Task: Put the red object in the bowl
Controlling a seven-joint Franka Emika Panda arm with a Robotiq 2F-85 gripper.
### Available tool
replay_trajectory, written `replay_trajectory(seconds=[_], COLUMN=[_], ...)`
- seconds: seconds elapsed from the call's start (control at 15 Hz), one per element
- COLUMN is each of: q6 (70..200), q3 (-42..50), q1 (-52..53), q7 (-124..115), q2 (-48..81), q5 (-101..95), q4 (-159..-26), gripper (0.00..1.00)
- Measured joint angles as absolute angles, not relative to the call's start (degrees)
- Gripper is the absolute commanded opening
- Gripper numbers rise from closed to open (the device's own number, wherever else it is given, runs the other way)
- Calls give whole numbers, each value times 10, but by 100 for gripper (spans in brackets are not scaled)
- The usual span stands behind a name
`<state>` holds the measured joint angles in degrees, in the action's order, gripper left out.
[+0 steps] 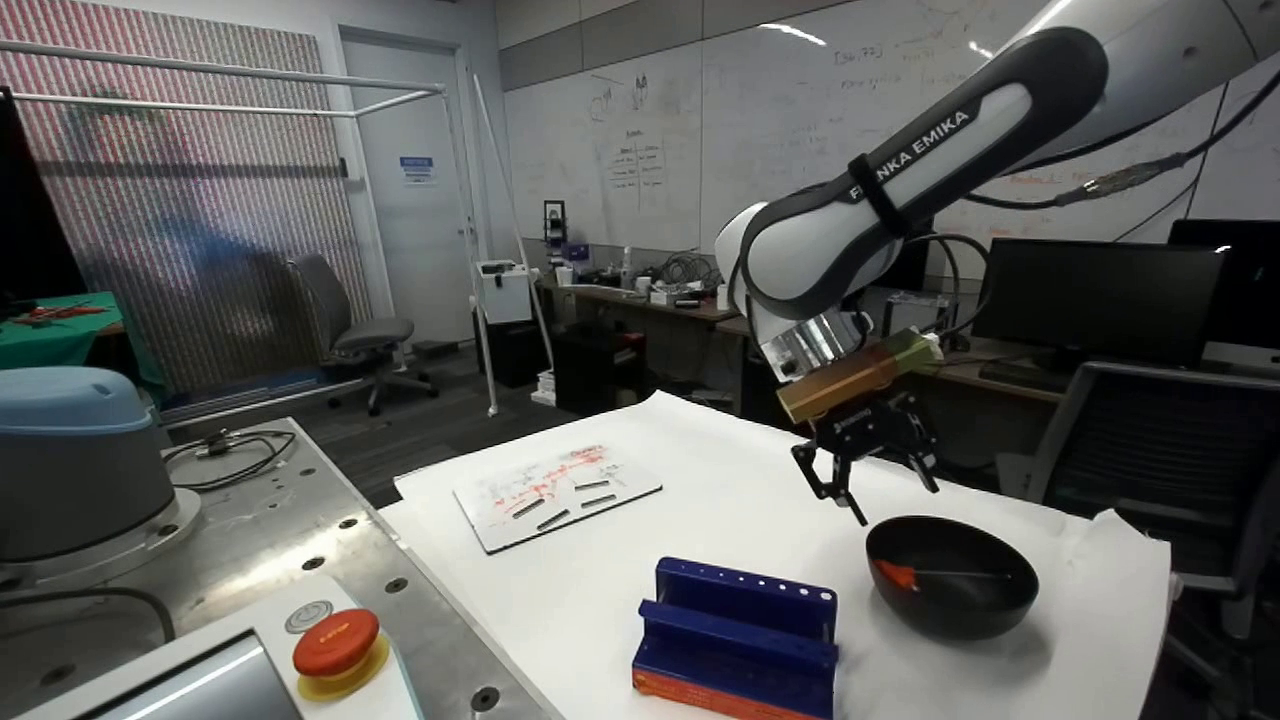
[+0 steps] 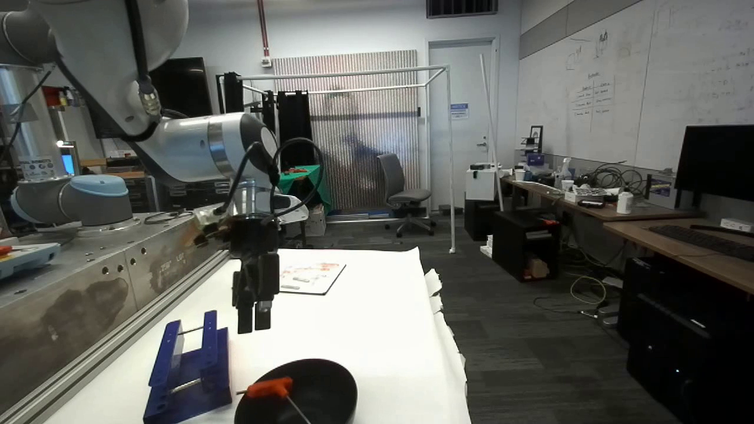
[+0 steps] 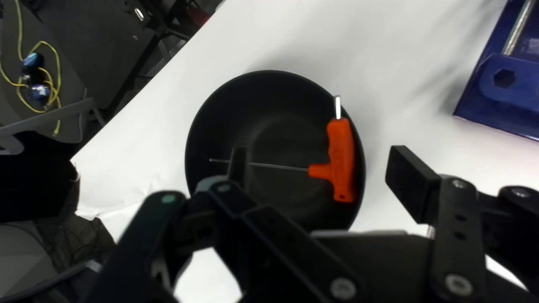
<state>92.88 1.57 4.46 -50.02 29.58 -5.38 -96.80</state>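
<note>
The red object is an orange-red T-handled hex key (image 1: 895, 574) with thin metal shaft. It lies inside the black bowl (image 1: 955, 610), its handle against the wall and its short metal end reaching the rim. Both exterior views show the key (image 2: 271, 387) and bowl (image 2: 333, 388). In the wrist view the key (image 3: 343, 153) shows in full except where a finger crosses its shaft, within the bowl (image 3: 269, 90). My gripper (image 1: 898, 500) is above the bowl, apart from it, with fingers spread and nothing between them. It also shows edge-on in an exterior view (image 2: 254, 318) and open in the wrist view (image 3: 324, 173).
A blue ridged rack (image 1: 740, 630) stands on the white-covered table beside the bowl. A flat white board (image 1: 545, 485) with dark strips lies farther off. A metal bench (image 1: 330, 520) borders the table, bearing a round orange-red button (image 1: 336, 643) with a yellow base.
</note>
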Motion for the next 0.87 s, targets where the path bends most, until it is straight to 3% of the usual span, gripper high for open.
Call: replay_trajectory(seconds=[0.87], q6=[985], q3=[-14], q1=[40], q7=[-193], q2=[99], q5=[16], q4=[-1066], gripper=[100])
